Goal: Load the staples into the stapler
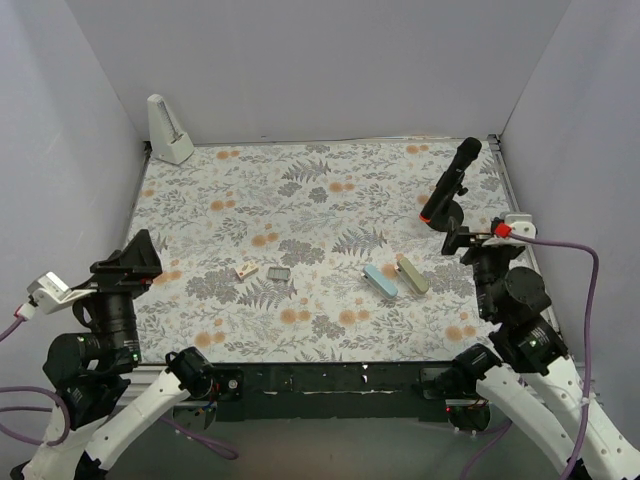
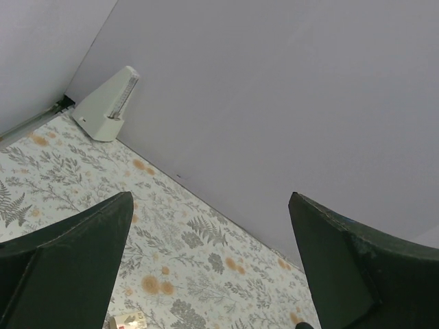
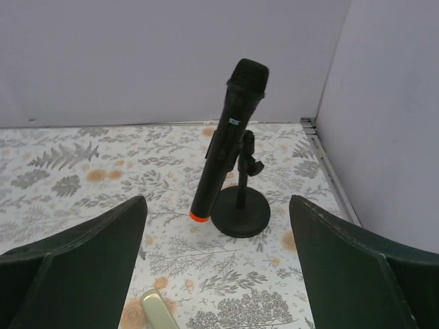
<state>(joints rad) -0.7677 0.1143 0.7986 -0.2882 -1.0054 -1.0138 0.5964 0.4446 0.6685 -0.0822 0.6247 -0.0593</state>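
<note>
We find no text that we can read in any view. The black microphone [image 3: 230,147] carries a small pale label [image 3: 234,122] on its upper body (a mark or two on it, too small for us to make out). The tiny cardboard box [image 2: 127,320] at the lower edge of the left wrist view shows faint reddish print, which we cannot read either.

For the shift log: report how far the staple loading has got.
Done: nothing yet. The staple block lies beside its box, well apart from the stapler. In hand: nothing; the left gripper and right gripper both hang open and empty. Left: the whole job, picking up the block and getting it into the stapler.
</note>
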